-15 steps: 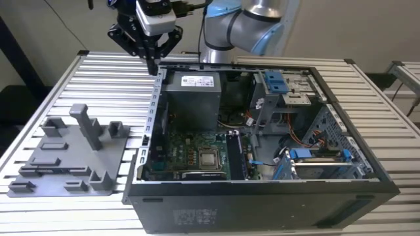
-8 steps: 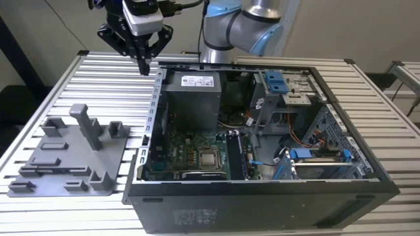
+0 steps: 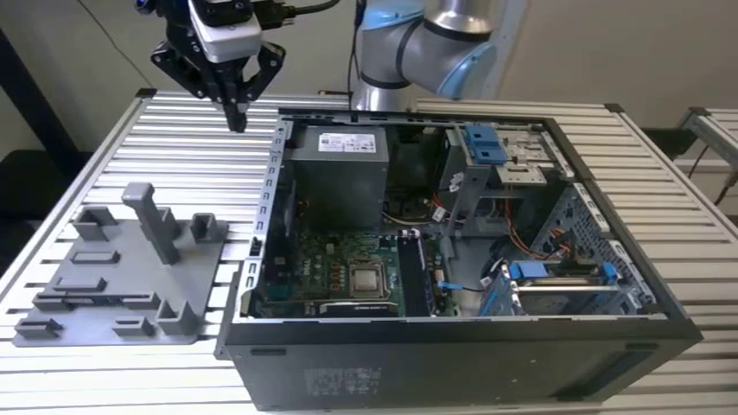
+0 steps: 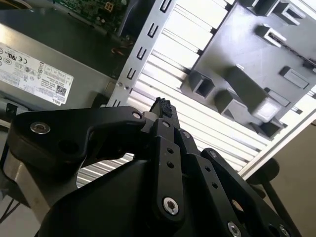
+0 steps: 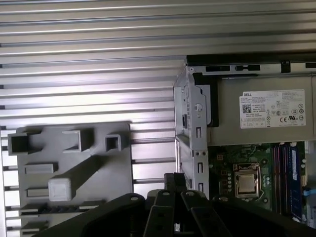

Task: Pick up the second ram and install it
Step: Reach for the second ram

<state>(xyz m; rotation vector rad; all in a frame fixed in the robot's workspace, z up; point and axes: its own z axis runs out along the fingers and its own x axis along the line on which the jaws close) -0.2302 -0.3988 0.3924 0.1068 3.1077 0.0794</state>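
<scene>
My gripper (image 3: 238, 121) hangs above the slatted table to the left of the open computer case (image 3: 461, 259). Its fingers point down, are shut and hold nothing. Both wrist views show the black fingers (image 4: 163, 107) (image 5: 173, 181) pressed together. The second ram looks like a slim dark strip (image 3: 104, 297) (image 5: 69, 207) standing on edge in a slot of the grey tray (image 3: 202, 259), well away from the gripper. The memory slots (image 3: 417, 277) (image 5: 285, 177) run beside the processor (image 3: 369, 278) on the green motherboard.
The tray (image 5: 118, 163) carries a tall upright post (image 3: 154, 220) and several low blocks. Inside the case are a grey power supply (image 3: 337, 173), blue drive-bay clips (image 3: 486, 145) and loose cables. The arm's base (image 3: 427, 43) stands behind the case.
</scene>
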